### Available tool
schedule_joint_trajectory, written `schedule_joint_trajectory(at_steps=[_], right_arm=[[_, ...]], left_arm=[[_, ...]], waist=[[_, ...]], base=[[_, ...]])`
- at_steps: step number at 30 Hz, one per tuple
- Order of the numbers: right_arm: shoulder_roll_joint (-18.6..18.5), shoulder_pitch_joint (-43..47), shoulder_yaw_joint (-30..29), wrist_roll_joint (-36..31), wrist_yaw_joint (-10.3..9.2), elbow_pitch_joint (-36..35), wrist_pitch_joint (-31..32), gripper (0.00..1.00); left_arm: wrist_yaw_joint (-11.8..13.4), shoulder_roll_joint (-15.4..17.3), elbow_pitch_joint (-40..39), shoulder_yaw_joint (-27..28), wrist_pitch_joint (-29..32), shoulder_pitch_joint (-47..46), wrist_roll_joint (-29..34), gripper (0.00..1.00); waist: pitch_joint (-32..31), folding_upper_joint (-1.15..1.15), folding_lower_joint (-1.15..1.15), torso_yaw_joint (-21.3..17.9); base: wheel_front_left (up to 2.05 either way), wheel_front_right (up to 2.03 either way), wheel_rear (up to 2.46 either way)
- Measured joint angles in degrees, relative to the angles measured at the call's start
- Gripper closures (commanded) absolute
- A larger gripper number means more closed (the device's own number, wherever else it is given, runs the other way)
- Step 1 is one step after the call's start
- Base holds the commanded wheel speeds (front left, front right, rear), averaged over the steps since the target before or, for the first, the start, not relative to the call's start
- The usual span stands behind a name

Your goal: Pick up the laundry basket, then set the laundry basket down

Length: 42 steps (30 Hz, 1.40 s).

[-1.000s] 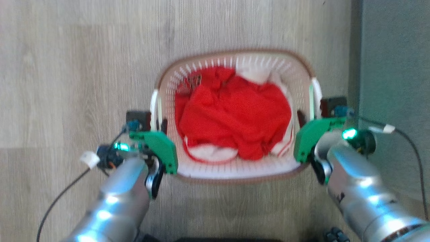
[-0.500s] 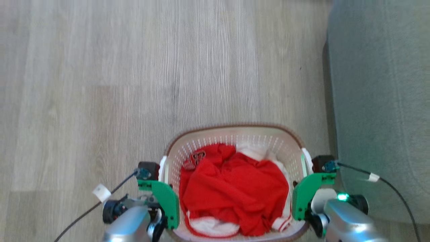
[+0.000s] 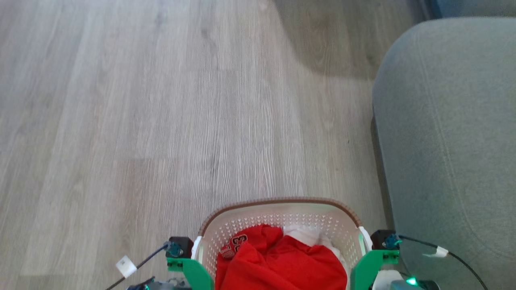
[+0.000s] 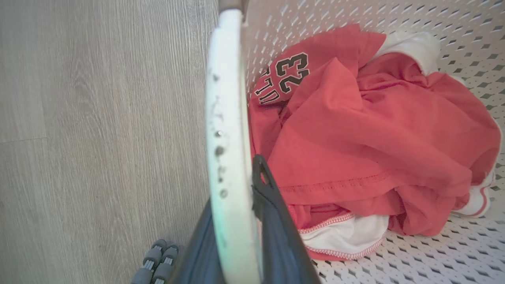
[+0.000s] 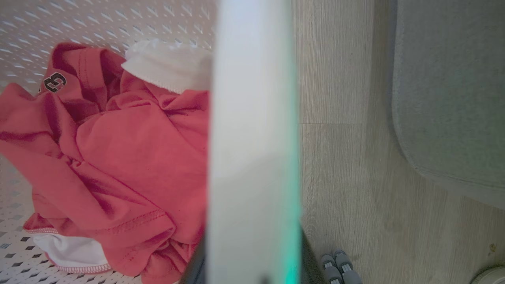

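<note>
The laundry basket [image 3: 282,201], cream-white and perforated with a brown rim, sits at the bottom middle of the head view, between my two grippers. A red jersey [image 4: 355,130] marked 23 and white cloth lie inside it. My left gripper [image 3: 193,251] is at the basket's left side. In the left wrist view, my left gripper [image 4: 234,185] is shut on the white left handle [image 4: 225,118]. My right gripper [image 3: 369,245] is at the basket's right side. In the right wrist view, my right gripper [image 5: 252,252] is shut on the right handle [image 5: 252,118]. The basket's underside is hidden.
A grey sofa [image 3: 451,141] stands close on the right, near the right handle. Pale wood floor [image 3: 161,121] stretches ahead and to the left. Small grey wheels [image 4: 158,262] of my base show below the basket.
The whole head picture has shifted: the camera has tilted up, so basket and grippers now sit at its bottom edge and the sofa shows. Both grippers keep their hold on the handles.
</note>
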Motion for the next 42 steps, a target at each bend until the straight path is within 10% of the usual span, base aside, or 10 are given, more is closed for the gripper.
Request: schedule_joint_trajectory(at_steps=[42], right_arm=[[-0.04,0.32,11.65,11.63,-0.01,1.23,-1.93,1.0]], left_arm=[[-0.47,0.14,1.58,-3.97,-1.0,1.22,-4.19,1.0]], waist=[[-4.18,0.0,0.01,-0.15]], base=[[0.0,0.0,0.0]])
